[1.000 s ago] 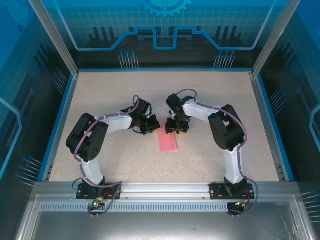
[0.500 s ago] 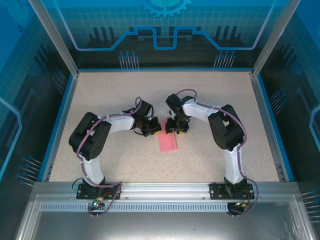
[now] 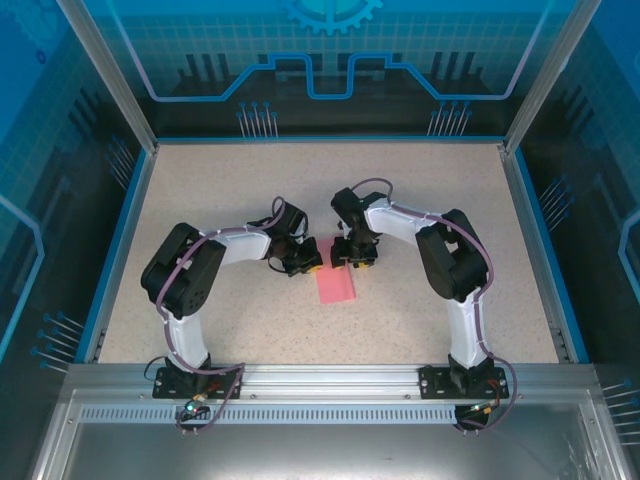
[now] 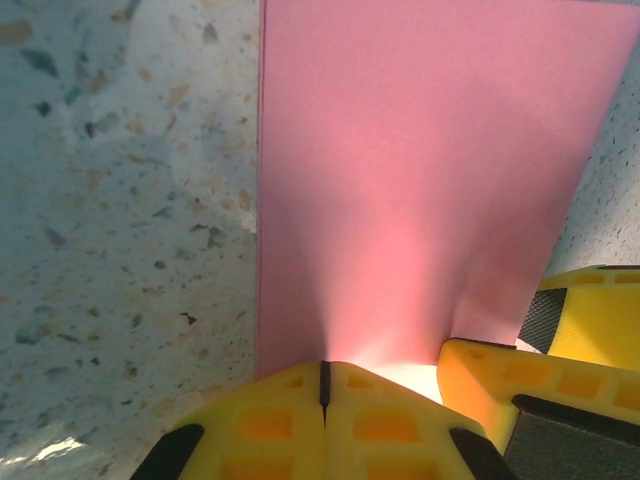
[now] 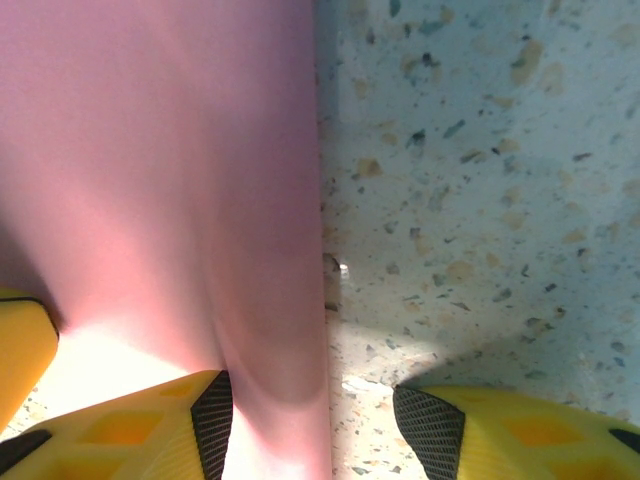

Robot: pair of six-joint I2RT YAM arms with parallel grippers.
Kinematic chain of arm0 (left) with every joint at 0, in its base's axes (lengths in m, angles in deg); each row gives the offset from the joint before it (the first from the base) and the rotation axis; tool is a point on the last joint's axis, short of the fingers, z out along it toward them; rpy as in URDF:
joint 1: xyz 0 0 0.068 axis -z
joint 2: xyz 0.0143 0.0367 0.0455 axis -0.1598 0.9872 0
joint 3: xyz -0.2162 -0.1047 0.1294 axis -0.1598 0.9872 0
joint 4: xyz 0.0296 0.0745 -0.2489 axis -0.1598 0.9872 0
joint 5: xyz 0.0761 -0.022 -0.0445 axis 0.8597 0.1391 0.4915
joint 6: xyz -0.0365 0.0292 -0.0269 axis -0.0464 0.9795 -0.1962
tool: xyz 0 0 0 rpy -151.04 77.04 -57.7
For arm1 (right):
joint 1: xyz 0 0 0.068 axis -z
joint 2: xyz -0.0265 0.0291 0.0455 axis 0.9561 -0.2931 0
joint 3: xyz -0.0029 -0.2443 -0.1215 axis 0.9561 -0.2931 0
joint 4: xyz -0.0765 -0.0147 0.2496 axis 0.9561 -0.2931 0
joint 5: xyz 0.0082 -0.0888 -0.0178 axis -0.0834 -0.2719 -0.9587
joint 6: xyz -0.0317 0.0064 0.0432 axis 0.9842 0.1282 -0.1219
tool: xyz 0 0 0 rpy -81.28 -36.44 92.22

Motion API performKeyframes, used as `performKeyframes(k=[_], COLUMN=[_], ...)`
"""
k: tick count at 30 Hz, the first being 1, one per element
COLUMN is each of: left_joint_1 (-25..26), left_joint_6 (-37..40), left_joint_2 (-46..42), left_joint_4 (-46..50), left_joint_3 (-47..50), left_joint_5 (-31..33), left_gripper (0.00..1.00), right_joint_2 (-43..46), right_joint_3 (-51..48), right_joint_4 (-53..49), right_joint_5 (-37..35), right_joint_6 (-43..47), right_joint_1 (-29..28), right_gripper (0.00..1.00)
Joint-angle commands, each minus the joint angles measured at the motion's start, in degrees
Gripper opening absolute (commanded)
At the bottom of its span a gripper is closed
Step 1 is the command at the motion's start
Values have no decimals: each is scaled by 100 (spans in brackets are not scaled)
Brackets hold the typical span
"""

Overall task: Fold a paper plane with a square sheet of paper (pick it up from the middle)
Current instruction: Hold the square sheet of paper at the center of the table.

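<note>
**A:** How many sheets are out on the table?

**B:** One. A single pink-red sheet of paper (image 3: 337, 286) lies near the middle of the speckled table (image 3: 220, 190). From overhead it shows as a plain rectangle, longer than wide, with its long side running roughly from 12 o'clock to 6 o'clock.

**A:** And the arms?

**B:** Two. The left arm (image 3: 180, 285) and the right arm (image 3: 455, 262) both bend inward and meet at the far end of the sheet. That gives two claws, one on each side of that end. The left claw (image 3: 309, 265) is at the sheet's 10 o'clock corner and the right claw (image 3: 358, 262) is at its 1 o'clock corner.

**A:** What is the left claw doing?

**B:** Its two yellow fingers (image 4: 260, 425) are pressed together with only a thin seam between them. The tips sit right at the sheet's near edge, at 6 o'clock in its own camera. I cannot tell whether any paper is caught in the seam.

**A:** And the right one?

**B:** Its two fingers stand apart, straddling the sheet's long edge. One finger (image 5: 140, 432) rests on the pink paper at 7 o'clock in its wrist view. The other (image 5: 530, 440) is over bare table at 5 o'clock. The paper curls up slightly beside the first finger.
</note>
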Motion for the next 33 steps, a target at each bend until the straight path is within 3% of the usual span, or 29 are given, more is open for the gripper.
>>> performKeyframes(k=[1, 6, 12, 17, 21, 25, 27, 29, 33], left_joint_1=[51, 54, 57, 51, 56, 57, 57, 49, 49], left_joint_6=[182, 319, 410, 393, 378, 362, 358, 350, 312], left_joint_2=[134, 242, 357, 444, 515, 544, 545, 544, 561], left_joint_4=[338, 539, 666, 693, 747, 787, 832, 860, 909], left_joint_3=[147, 356, 499, 478, 421, 403, 387, 377, 381], left_joint_5=[43, 208, 398, 531, 602, 630, 660, 671, 690], left_gripper=[0, 0, 0, 0, 0, 0, 0, 0, 0], right_joint_2=[-997, -611, 780, 1618, 1837, 1450, 1185, 926, 611], right_joint_3=[-571, -587, -845, -1103, -1292, -1050, -886, -772, -626], right_joint_4=[549, 567, 905, 1210, 1751, 2007, 2011, 2000, 2006], right_joint_5=[-86, -11, 311, 91, 333, 977, 1107, 1186, 1249], right_joint_6=[24, 35, -380, -580, -526, -285, -223, -216, -153], right_joint_1=[-216, -197, 83, 162, 79, -49, -113, -123, -120], right_gripper=[56, 56, 57, 58, 45, 14, 5, 0, 0])
